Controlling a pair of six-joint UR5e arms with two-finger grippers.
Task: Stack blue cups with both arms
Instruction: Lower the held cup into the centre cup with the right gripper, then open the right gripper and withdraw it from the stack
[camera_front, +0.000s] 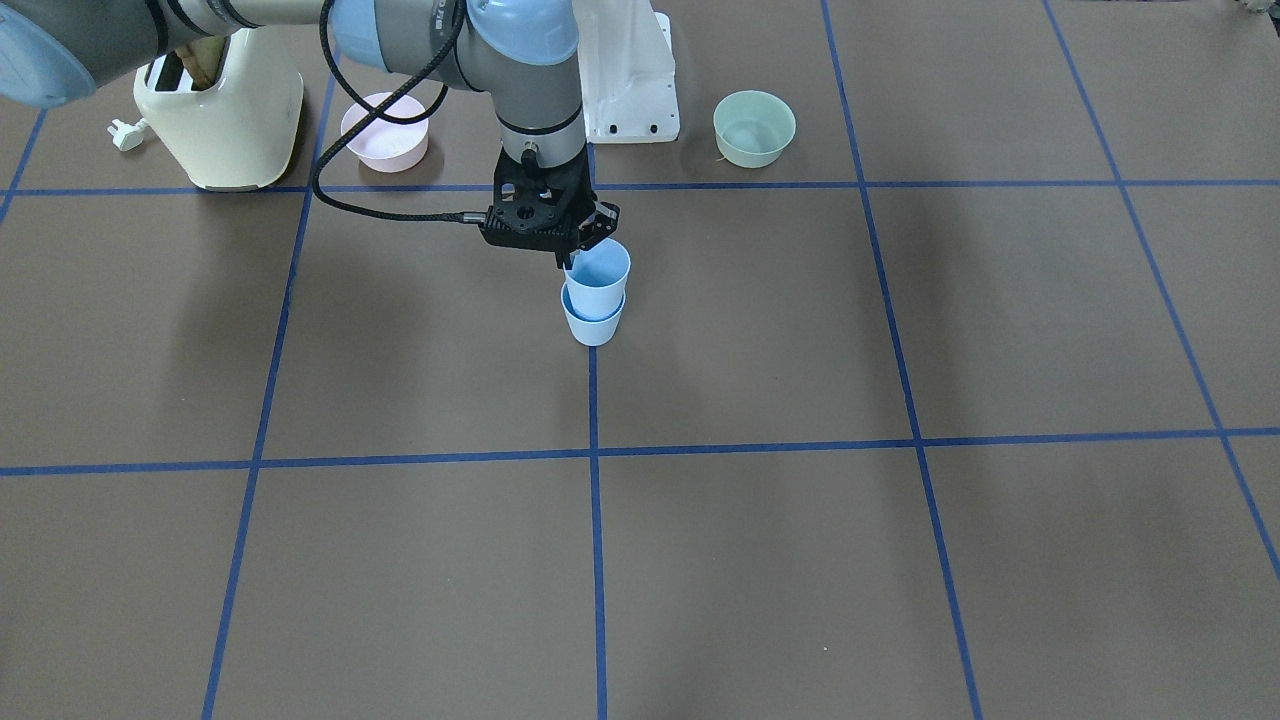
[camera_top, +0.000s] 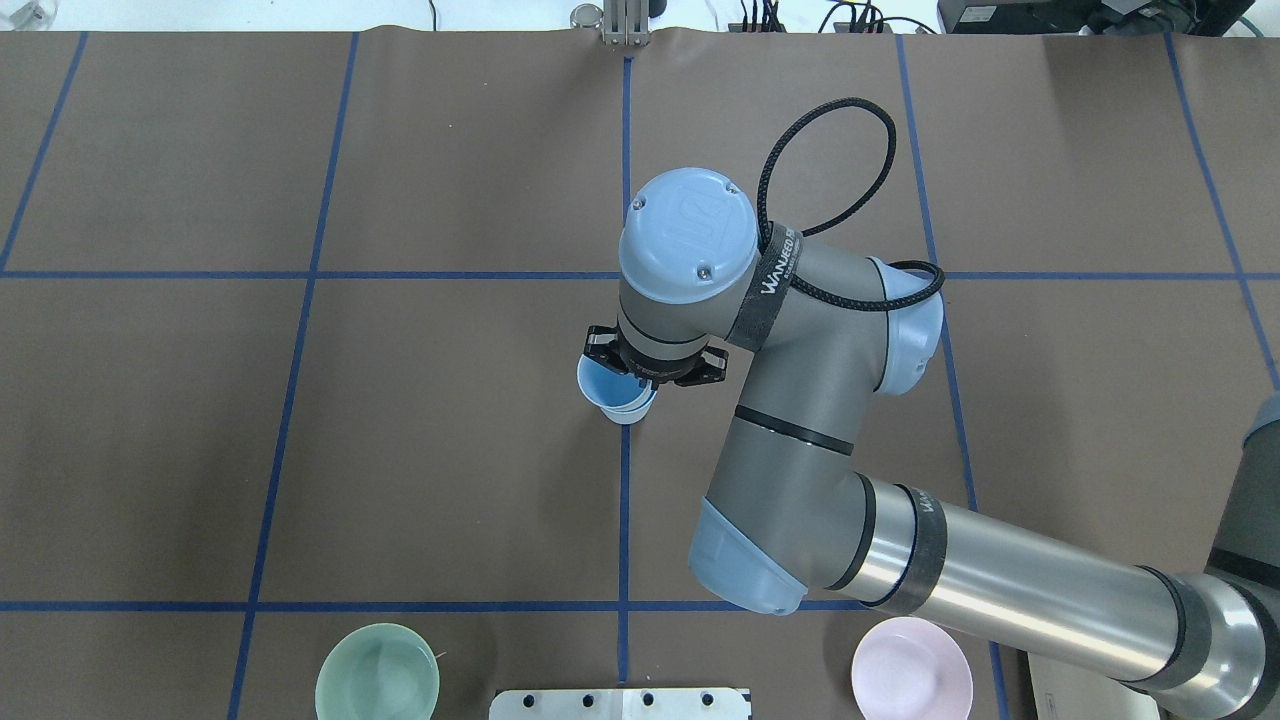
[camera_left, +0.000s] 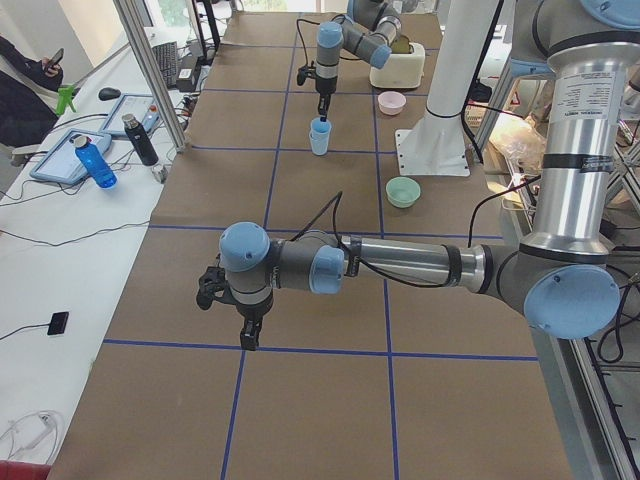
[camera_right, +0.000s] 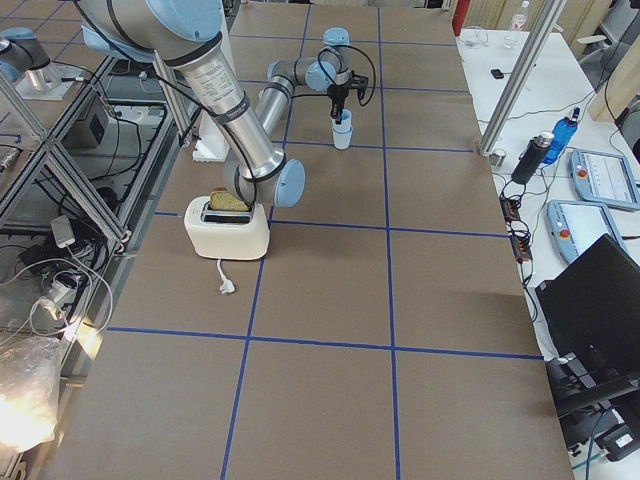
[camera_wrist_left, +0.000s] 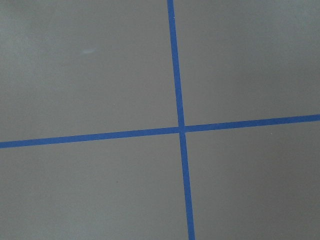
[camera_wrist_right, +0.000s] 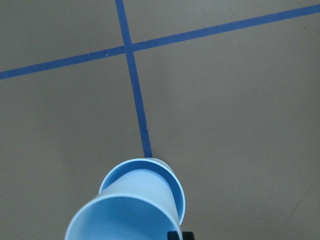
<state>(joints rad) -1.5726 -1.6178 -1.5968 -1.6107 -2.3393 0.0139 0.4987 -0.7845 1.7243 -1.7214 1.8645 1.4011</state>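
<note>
Overhead exterior: brown tabletop (camera_top: 200, 450) with a blue tape grid. Right arm (camera_top: 800, 420) reaches to the centre line. Left arm (camera_left: 400, 265) hangs over bare tabletop, well apart. Right end effector (camera_front: 570, 258) is pinched narrow on the rim of the upper blue cup (camera_front: 602, 272), which sits tilted, nested in the lower blue cup (camera_front: 593, 325). Left end effector (camera_left: 248, 335): cannot tell how far open.

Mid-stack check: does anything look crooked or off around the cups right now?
The upper blue cup sits tilted in the lower blue cup, riding high rather than fully nested, with the right gripper pinching its rim. Nothing spilled or damaged shows.
</note>
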